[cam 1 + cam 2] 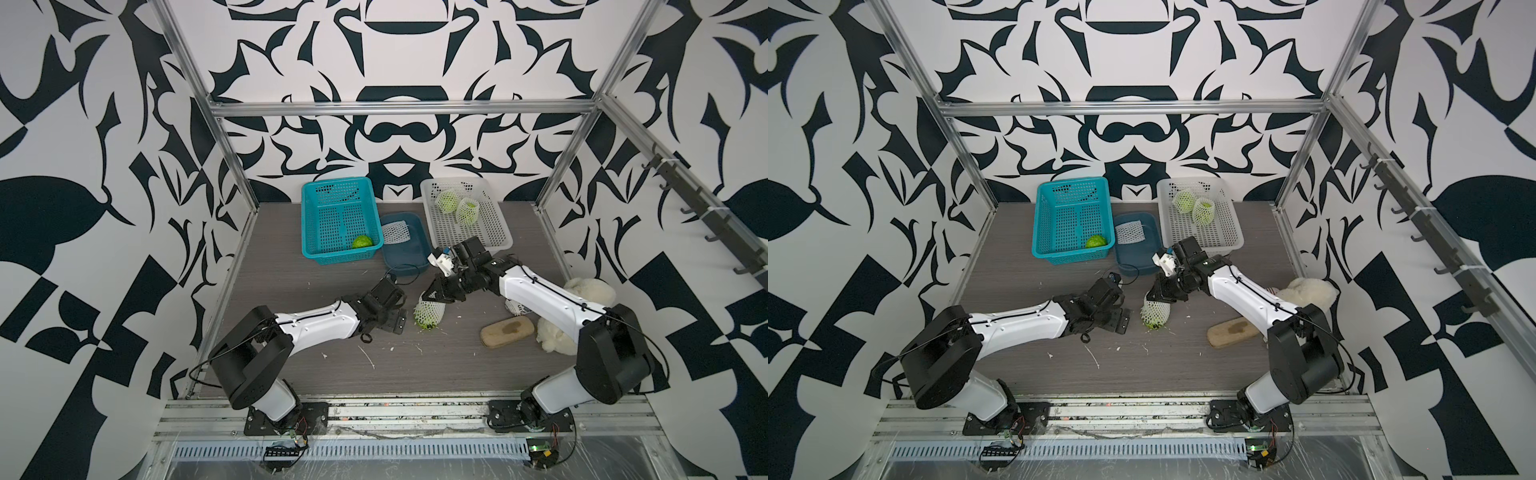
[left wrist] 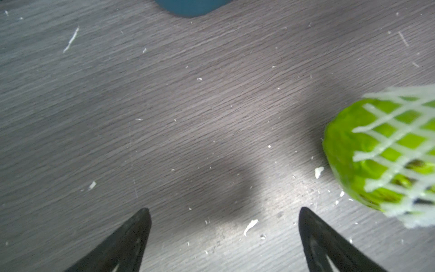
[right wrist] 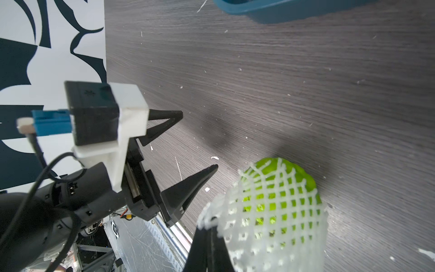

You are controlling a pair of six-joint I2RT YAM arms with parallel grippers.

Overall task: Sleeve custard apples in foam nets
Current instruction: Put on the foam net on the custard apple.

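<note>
At mid-table lies a green custard apple (image 1: pixel 427 323) partly inside a white foam net (image 1: pixel 429 309). My right gripper (image 3: pixel 209 227) is shut on the net's rim, on the end away from the fruit (image 3: pixel 267 164). My left gripper (image 2: pixel 223 209) stands open just left of the fruit (image 2: pixel 341 146), with only bare table between its fingers. A bare custard apple (image 1: pixel 362 242) sits in the teal basket (image 1: pixel 316 220). Two netted custard apples (image 1: pixel 448 201) (image 1: pixel 467 210) rest in the white basket (image 1: pixel 494 228). A flat foam net (image 1: pixel 395 232) lies in the dark blue tray (image 1: pixel 409 262).
A cream plush toy (image 1: pixel 582 299) and a tan oblong block (image 1: pixel 507 331) lie at the right, partly under my right arm. White foam crumbs are scattered over the grey table (image 1: pixel 316 291). Metal frame posts stand at the back corners.
</note>
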